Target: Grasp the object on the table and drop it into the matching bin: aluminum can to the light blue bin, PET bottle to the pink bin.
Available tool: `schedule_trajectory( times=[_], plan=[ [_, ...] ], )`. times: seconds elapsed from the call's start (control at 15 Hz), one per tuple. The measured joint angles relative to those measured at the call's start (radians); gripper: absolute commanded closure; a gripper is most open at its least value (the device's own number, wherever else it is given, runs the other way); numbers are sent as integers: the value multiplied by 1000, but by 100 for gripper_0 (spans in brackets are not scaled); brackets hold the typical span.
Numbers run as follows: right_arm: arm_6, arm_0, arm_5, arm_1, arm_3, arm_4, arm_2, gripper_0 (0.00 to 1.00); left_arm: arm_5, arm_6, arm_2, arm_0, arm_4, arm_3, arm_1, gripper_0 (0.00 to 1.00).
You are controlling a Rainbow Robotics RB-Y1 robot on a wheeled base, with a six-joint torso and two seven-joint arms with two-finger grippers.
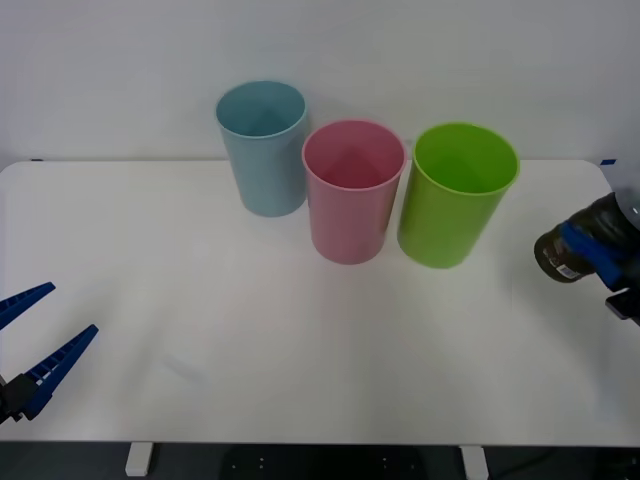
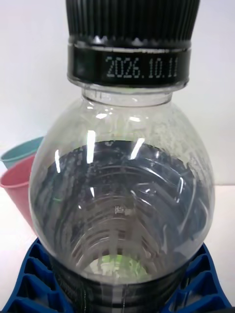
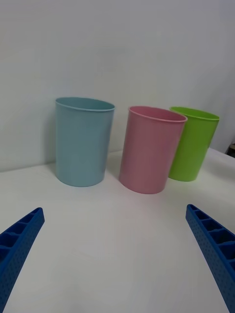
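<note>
Nearest to me on the left, my left gripper [image 1: 35,345] hovers well above the front left corner of the table [image 1: 250,340], its blue ribbed fingers [image 3: 19,244] spread wide with nothing between them. From its wrist camera I see bare white tabletop ahead of it and then the three bins in a row.

On the right edge, my right gripper [image 1: 600,255] is clamped on the PET bottle [image 1: 565,252], holding it off the table with the bottle lying roughly sideways, its base pointing toward the bins. In the right wrist camera the bottle [image 2: 122,195] sits just in front of the lens, blue finger ribs pressed against both sides of its lower body, its dark label showing through the clear plastic. The black cap [image 2: 132,19] is ridged, and the band under it carries printed digits that read 2026.10.11. I cannot read the label.

Between the held bottle and the pink bin [image 1: 352,190] stands a lime green bin [image 1: 460,195], nearest the bottle and just beside the pink one. The pink bin stands in the middle of the row. The light blue bin [image 1: 264,148] is farthest back and to the left, close against the pink bin's rim, near the white wall [image 1: 450,50] behind the table. All three bins stand upright with open mouths.
</note>
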Motion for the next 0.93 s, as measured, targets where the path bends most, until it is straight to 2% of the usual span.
schedule_trajectory(
  times=[0.2, 0.4, 0.67, 0.93],
  plan=[
    [-85, -4, -13, -31, -74, -22, -3, 100, 0, 0, 0, 0, 0, 0, 0, 0],
    [-104, -49, -29, -60, -107, -26, 8, 100, 0, 0, 0, 0, 0, 0, 0, 0],
    [-110, -162, -36, -115, -96, -27, 67, 100, 0, 0, 0, 0, 0, 0, 0, 0],
    [-99, -304, -44, -184, -18, -26, 153, 100, 0, 0, 0, 0, 0, 0, 0, 0]
  ],
)
